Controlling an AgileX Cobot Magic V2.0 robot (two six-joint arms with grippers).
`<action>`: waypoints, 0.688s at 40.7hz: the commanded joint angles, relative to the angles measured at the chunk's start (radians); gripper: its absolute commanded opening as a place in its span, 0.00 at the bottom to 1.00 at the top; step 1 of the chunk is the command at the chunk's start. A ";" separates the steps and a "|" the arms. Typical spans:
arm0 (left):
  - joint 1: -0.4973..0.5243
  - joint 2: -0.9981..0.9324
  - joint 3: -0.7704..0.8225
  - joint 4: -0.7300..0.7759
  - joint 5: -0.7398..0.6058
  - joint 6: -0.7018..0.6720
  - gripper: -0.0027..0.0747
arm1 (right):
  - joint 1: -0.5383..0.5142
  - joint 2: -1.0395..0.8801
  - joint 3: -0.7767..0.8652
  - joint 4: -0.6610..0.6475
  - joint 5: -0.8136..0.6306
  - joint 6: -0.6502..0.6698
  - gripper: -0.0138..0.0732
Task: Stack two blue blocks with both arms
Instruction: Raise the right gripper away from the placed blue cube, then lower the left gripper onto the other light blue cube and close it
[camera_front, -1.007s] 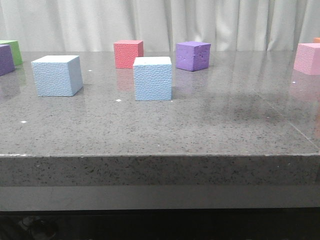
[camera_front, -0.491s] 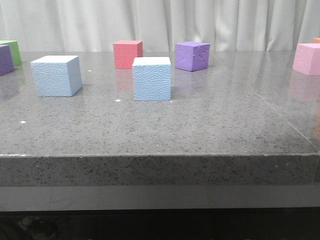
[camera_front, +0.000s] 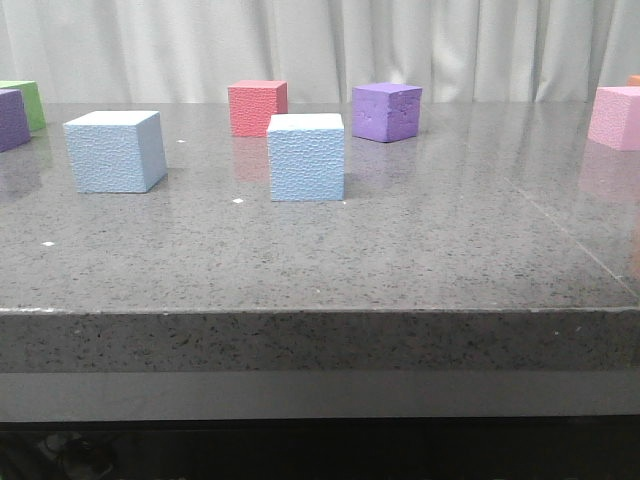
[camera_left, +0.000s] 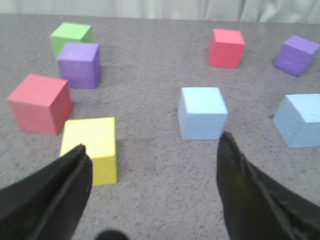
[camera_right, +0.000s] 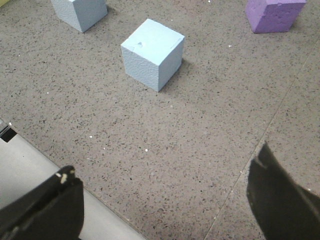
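Two pale blue blocks stand apart on the grey table: one at the left (camera_front: 114, 150), the other near the middle (camera_front: 305, 157). Neither arm shows in the front view. In the left wrist view my left gripper (camera_left: 154, 150) is open and empty, short of the left blue block (camera_left: 202, 113), with the other blue block (camera_left: 301, 120) off to the side. In the right wrist view my right gripper (camera_right: 165, 167) is open and empty near the table's front edge, well short of the middle blue block (camera_right: 152, 54); the left blue block (camera_right: 80, 12) lies beyond it.
Behind the blue blocks stand a red cube (camera_front: 257, 107) and a purple cube (camera_front: 386, 111). A pink cube (camera_front: 614, 117) sits far right; green (camera_front: 22, 100) and purple (camera_front: 10, 118) cubes far left. A yellow cube (camera_left: 90, 145) and another red cube (camera_left: 39, 103) lie by my left gripper.
A faint shadow over the right part of the table has faded away. The blocks have not moved.
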 joint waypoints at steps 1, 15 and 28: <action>-0.056 0.063 -0.073 -0.011 -0.069 0.020 0.71 | -0.004 -0.015 -0.024 0.009 -0.055 -0.009 0.92; -0.234 0.346 -0.208 0.055 -0.065 0.037 0.88 | -0.004 -0.015 -0.024 0.009 -0.055 -0.009 0.92; -0.235 0.672 -0.402 0.061 -0.028 -0.052 0.88 | -0.004 -0.015 -0.024 0.009 -0.055 -0.009 0.92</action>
